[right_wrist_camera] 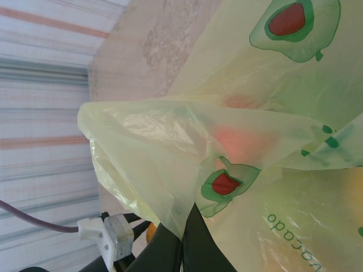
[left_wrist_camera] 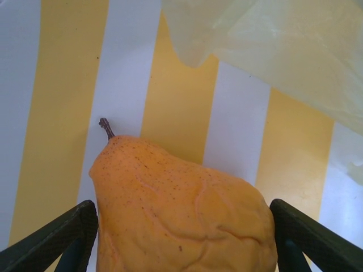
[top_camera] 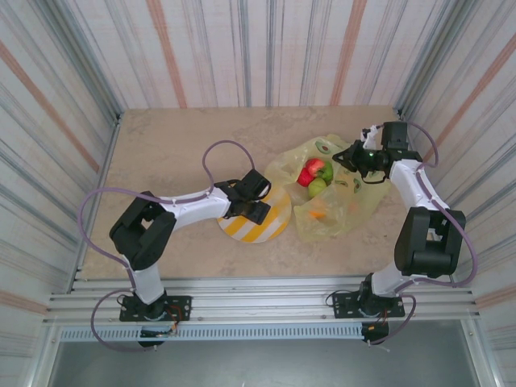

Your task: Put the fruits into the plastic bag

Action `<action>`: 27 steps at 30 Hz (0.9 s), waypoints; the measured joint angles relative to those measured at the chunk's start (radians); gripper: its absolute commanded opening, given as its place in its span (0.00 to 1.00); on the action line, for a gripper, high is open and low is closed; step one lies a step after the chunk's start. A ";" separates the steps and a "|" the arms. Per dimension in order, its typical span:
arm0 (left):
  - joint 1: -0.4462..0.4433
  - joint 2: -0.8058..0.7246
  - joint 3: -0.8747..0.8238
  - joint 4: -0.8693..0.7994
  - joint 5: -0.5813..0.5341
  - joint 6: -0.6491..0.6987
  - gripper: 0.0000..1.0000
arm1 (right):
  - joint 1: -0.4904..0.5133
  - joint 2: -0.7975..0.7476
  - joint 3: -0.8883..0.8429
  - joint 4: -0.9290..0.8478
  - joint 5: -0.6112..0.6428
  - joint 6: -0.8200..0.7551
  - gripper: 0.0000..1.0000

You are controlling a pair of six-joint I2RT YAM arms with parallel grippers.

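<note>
An orange pear-shaped fruit [left_wrist_camera: 181, 209] with a short stem lies on the yellow-and-white striped plate [left_wrist_camera: 68, 85]. My left gripper [left_wrist_camera: 184, 241] is open and straddles it, a dark finger close against each side [top_camera: 251, 196]. The plastic bag [top_camera: 326, 197], yellow-green with avocado prints, lies just right of the plate [top_camera: 270, 224]. In its open mouth sit a red fruit [top_camera: 310, 171] and a green fruit [top_camera: 318, 187], and an orange fruit [top_camera: 319, 214] shows through the film. My right gripper [right_wrist_camera: 182, 229] is shut on a fold of the bag's edge [right_wrist_camera: 164, 170], holding it up [top_camera: 355, 157].
Corrugated striped walls close in the table [top_camera: 161, 153] on three sides. A corner of the bag [left_wrist_camera: 272, 51] overlaps the plate's far side. The left arm's purple cable [top_camera: 218, 157] loops above the plate. Bare tabletop lies left of and behind the plate.
</note>
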 measured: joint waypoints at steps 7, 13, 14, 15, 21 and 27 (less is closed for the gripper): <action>-0.012 -0.023 -0.004 -0.015 -0.032 0.000 0.74 | 0.000 0.000 -0.007 0.000 0.000 0.000 0.00; -0.069 -0.127 -0.007 -0.002 -0.031 0.001 0.69 | 0.000 0.001 -0.007 0.000 0.000 0.000 0.00; -0.077 -0.145 -0.007 0.006 -0.023 0.001 0.69 | 0.000 0.001 -0.007 0.000 0.000 0.000 0.00; -0.087 -0.166 -0.007 0.018 -0.009 0.002 0.68 | 0.000 0.001 -0.007 0.000 0.000 0.000 0.00; -0.101 -0.190 0.038 0.098 0.106 0.009 0.66 | 0.003 0.001 -0.007 0.004 0.000 0.000 0.00; -0.101 -0.040 0.243 0.134 0.184 0.036 0.66 | 0.013 0.001 -0.014 0.016 0.000 0.000 0.00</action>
